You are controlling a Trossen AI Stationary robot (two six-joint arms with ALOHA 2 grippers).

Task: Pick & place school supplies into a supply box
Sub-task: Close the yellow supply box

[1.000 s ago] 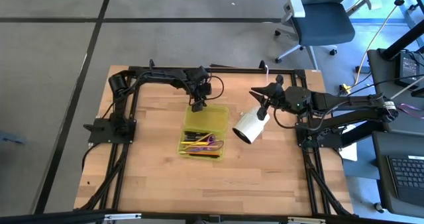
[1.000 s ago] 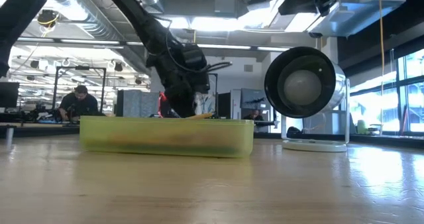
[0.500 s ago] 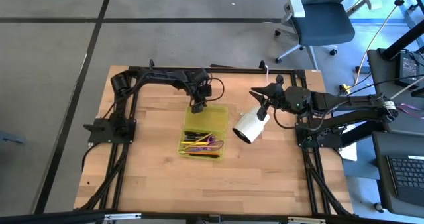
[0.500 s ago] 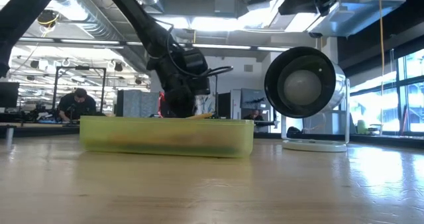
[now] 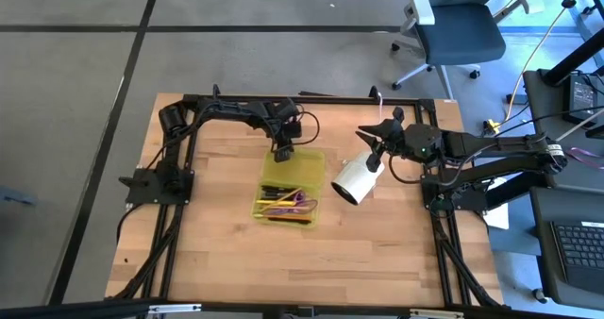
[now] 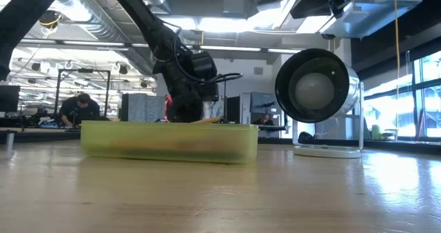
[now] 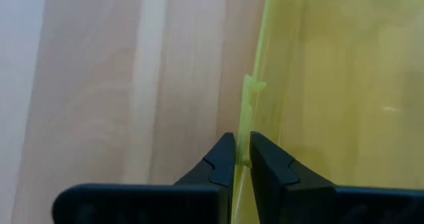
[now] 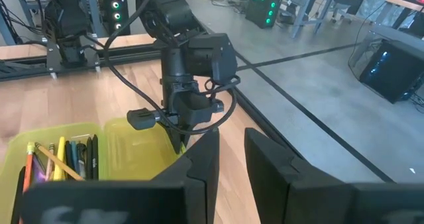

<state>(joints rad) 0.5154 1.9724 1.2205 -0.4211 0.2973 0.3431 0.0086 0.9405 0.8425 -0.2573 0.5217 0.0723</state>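
The yellow-green supply box [image 5: 302,173] lies on the wooden table, its far half bare. Pens and pencils [image 5: 279,204] and the purple scissors [image 5: 302,204] lie in its near half; the right wrist view also shows the pens [image 8: 63,159]. My left gripper [image 5: 281,155] stands at the box's far left corner, shut on its wall [image 7: 258,65]. My right gripper [image 5: 371,159] hangs high over the table's right side, its fingers a narrow gap apart [image 8: 232,158] with nothing between them. My left gripper pinches the box's thin upright wall [image 7: 242,144] near the far left corner, one finger inside the box and one outside. The fingers come from above, slanting down from the far side. The box rests flat on the table [image 6: 169,142].
A white cylinder [image 5: 356,180] stands right of the box, under my right arm; the low view shows it as a round head [image 6: 317,88] on a flat base. Black frame rails [image 5: 179,196] run along the table's left, far and right sides. Bare wood lies nearer.
My left gripper has shut on the box's wall while staying at the far left corner. In the low view the box has shifted a little to the left. My right arm has kept still.
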